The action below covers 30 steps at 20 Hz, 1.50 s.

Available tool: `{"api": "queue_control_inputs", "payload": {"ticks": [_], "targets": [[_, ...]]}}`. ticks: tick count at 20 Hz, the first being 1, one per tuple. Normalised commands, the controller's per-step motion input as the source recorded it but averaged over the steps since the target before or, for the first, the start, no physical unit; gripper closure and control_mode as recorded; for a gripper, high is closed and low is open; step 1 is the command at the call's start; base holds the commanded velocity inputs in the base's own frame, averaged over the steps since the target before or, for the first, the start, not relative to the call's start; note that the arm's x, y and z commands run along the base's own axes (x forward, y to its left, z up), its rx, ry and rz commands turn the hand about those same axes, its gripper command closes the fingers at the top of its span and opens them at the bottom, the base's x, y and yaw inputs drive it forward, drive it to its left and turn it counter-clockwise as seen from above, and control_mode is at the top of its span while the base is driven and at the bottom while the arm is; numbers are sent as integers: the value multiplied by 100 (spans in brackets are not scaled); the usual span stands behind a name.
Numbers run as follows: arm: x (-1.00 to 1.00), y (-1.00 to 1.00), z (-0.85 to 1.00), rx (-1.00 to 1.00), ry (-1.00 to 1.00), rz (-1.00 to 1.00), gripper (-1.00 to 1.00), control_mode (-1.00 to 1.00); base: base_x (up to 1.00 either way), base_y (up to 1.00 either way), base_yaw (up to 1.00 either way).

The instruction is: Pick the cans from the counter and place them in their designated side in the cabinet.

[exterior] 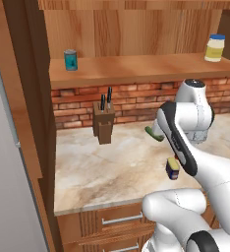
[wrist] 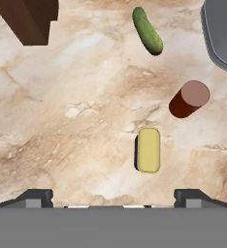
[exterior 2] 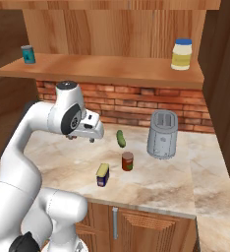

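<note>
left base view: blue-and-yellow can (exterior: 173,168) near counter (exterior: 102,167) front edge, partly behind arm; knife block (exterior: 103,123) at back edge; teal can (exterior: 70,59) at cabinet shelf (exterior: 136,66) left end, mayonnaise jar (exterior: 215,47) at right end.

right base view: gripper (exterior 2: 94,138) above counter, empty; red-brown can (exterior 2: 128,161) just beside blue-and-yellow can, apart; pickle (exterior 2: 120,138) behind; toaster (exterior 2: 162,133) toward back right.

hand view: fingertips (wrist: 35,196) spread wide, pinching nothing; blue-and-yellow can between them, below.
</note>
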Motion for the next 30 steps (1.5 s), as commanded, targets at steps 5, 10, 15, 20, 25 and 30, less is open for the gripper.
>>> {"api": "queue_control_inputs", "payload": {"ticks": [5,10,15,20,25,30], "targets": [[-2,-6,-22,-3,0,-2,-100,-100,0,0,0],[0,-12,-21,-1,0,-1,-100,-100,0,0,0],[0,-12,-19,0,1,-1,-100,-100,0,0,0],[0,-11,-15,0,0,0,-100,-100,0,0,0],[0,-13,-16,0,2,0,-100,-100,0,0,0],[0,-9,-15,0,2,0,-100,-100,0,0,0]]}}
